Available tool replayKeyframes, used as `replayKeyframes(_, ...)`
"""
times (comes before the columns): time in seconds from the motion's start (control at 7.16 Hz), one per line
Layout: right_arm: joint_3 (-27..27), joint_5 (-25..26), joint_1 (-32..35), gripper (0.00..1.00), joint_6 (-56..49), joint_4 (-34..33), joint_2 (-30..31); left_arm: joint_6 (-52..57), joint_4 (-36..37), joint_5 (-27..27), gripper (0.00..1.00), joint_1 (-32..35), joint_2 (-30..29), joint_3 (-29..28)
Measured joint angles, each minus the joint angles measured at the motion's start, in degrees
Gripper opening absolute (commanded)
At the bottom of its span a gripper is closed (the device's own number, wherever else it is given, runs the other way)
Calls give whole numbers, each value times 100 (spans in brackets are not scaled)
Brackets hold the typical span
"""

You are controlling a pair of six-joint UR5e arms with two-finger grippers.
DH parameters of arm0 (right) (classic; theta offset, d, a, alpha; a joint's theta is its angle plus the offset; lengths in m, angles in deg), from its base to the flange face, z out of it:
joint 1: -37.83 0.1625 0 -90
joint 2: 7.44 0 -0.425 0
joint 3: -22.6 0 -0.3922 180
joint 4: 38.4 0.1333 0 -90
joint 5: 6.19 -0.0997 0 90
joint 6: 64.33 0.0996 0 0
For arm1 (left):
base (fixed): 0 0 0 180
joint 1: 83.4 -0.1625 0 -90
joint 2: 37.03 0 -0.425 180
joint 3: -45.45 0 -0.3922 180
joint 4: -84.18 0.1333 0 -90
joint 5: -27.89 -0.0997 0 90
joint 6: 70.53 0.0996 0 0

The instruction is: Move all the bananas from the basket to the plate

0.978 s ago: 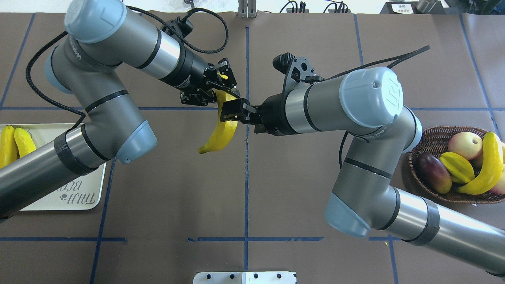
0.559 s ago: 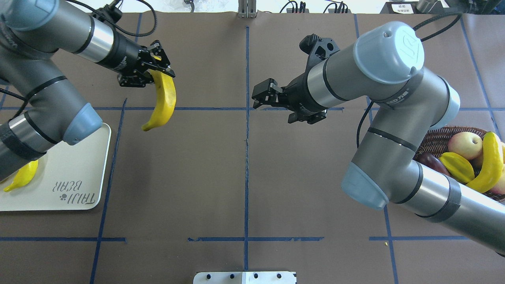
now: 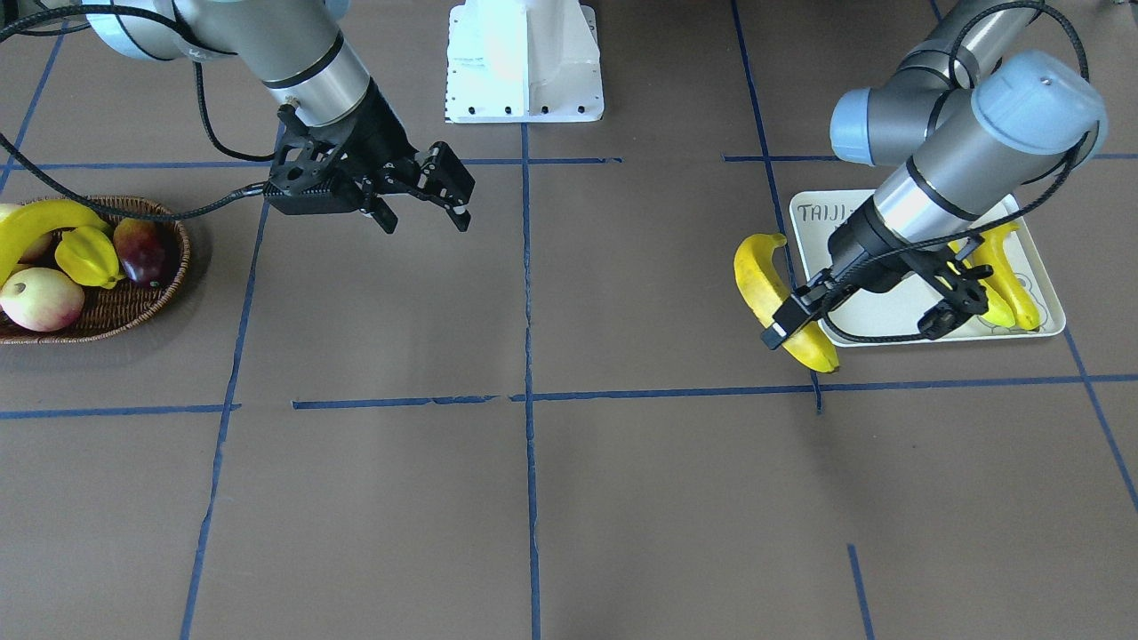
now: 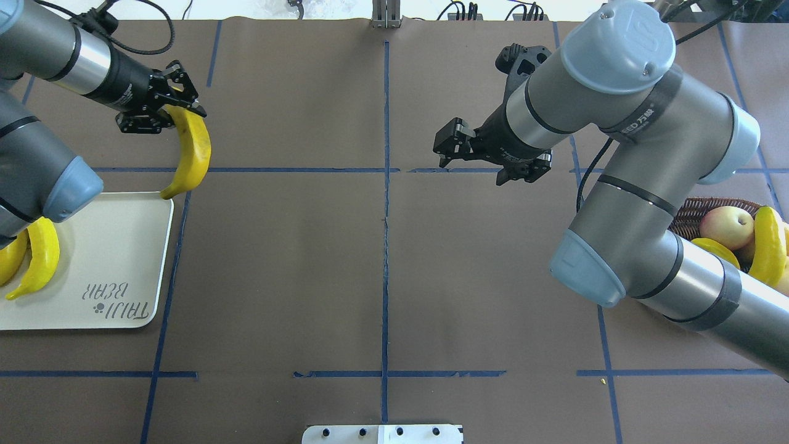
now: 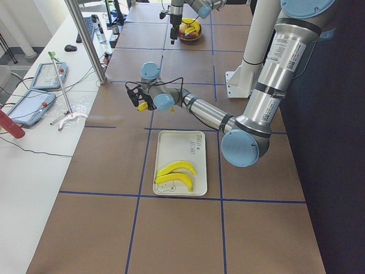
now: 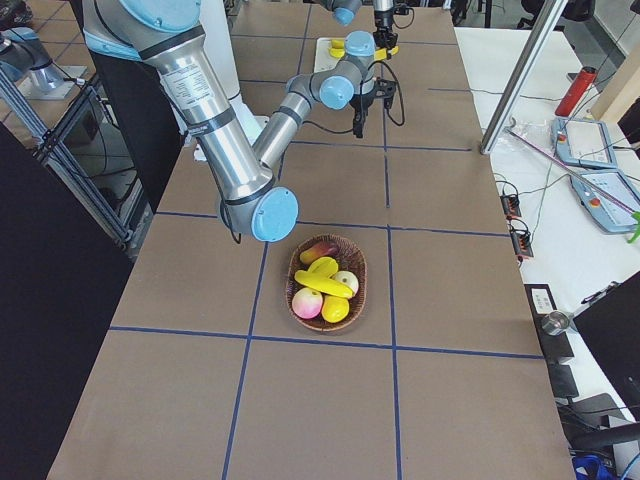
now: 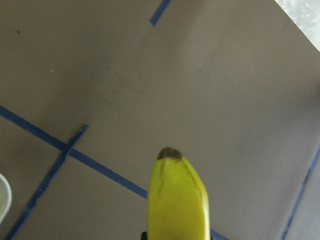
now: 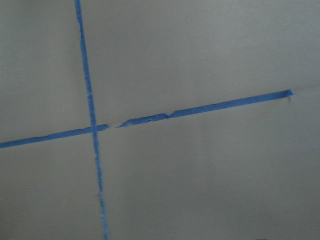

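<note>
My left gripper (image 4: 179, 110) is shut on the top end of a yellow banana (image 4: 191, 154), which hangs in the air just beyond the far right corner of the cream plate (image 4: 98, 246). The front view shows this banana (image 3: 765, 284) beside the plate (image 3: 889, 311). Its tip shows at the bottom of the left wrist view (image 7: 177, 200). Two bananas (image 4: 40, 265) lie on the plate. My right gripper (image 4: 450, 145) is open and empty above the table's middle. One banana (image 4: 767, 246) lies in the wicker basket (image 4: 690, 213), partly hidden by my right arm.
The basket (image 3: 107, 311) also holds an apple (image 3: 40, 298), a yellow starfruit (image 3: 89, 256) and a dark mango (image 3: 142, 249). Blue tape lines cross the brown table. The robot's white base (image 3: 524, 62) stands at the near edge.
One second ago my left gripper held the banana at the centre, with the right one already open beside it. The right gripper drew back right. The left arm carried the banana left to the plate's corner.
</note>
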State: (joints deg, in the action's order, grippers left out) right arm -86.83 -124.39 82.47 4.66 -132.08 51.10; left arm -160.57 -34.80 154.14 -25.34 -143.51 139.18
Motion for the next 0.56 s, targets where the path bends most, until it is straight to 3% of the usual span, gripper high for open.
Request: replayKeyframes(0.56,0,-286,543,100,-1207,-127,504,1287,-45,-251,3,2,1208,-234)
